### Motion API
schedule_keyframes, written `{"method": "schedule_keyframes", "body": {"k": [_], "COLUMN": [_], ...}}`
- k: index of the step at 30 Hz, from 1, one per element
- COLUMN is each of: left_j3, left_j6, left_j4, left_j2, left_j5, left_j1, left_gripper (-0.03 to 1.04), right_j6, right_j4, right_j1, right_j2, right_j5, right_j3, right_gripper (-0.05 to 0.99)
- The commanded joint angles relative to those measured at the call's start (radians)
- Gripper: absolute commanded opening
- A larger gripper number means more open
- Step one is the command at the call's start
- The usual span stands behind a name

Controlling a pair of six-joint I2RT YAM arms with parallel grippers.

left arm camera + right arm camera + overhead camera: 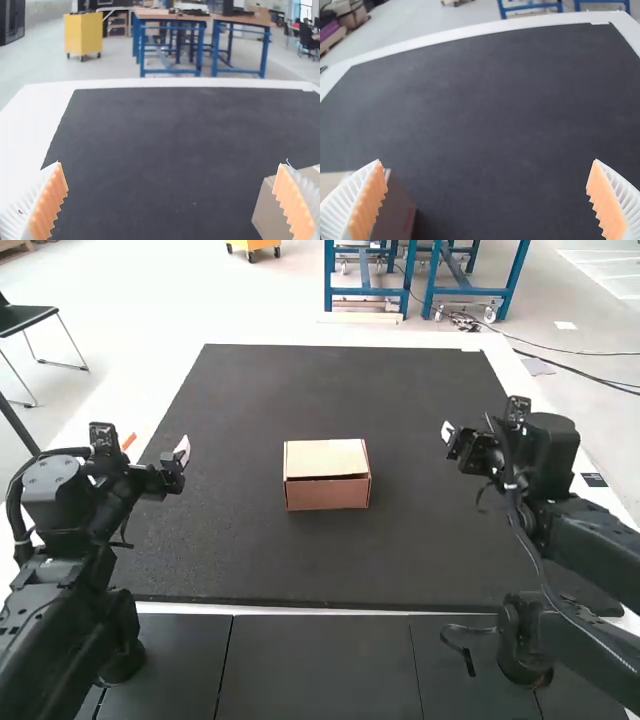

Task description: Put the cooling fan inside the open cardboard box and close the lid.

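Note:
A small cardboard box (326, 473) sits in the middle of the black mat (330, 390) with its lid flat on top. A corner of that box (272, 216) lies behind one of my left gripper's fingers, and an edge of the box (395, 212) sits beside a right finger. My left gripper (178, 466) hangs above the mat's left part, open and holding nothing. My right gripper (460, 445) hangs above the mat's right part, likewise open and holding nothing. Both sit well apart from the box. No cooling fan can be seen.
White table margin (90, 410) borders the mat on the left, far and right sides. Dark panels (320, 665) run along the near edge between the two arm bases.

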Motion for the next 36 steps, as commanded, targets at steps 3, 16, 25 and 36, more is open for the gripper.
{"method": "schedule_keyframes", "body": {"k": [3, 16, 25, 36], "left_j3": [-0.053, -0.089, -0.09, -0.089], "left_j6": [-0.022, 0.085, 0.294, 0.22], "left_j4": [-0.004, -0.234, -0.291, -0.248], "left_j2": [-0.111, -0.31, -0.31, -0.31], "left_j5": [0.126, 0.117, 0.109, 0.056], "left_j1": [0.047, 0.053, 0.053, 0.057], "left_gripper": [0.96, 0.96, 0.96, 0.96], "right_j6": [-0.044, -0.053, -0.151, -0.174], "right_j4": [0.04, -0.054, -0.329, -0.439], "right_j1": [-0.039, -0.125, -0.271, -0.433], "right_j2": [-0.098, -0.529, -0.774, -0.776], "right_j5": [-0.012, -0.101, -0.24, -0.263], "right_j3": [-0.104, -0.257, -0.256, -0.256], "right_gripper": [0.91, 0.91, 0.91, 0.91]}}
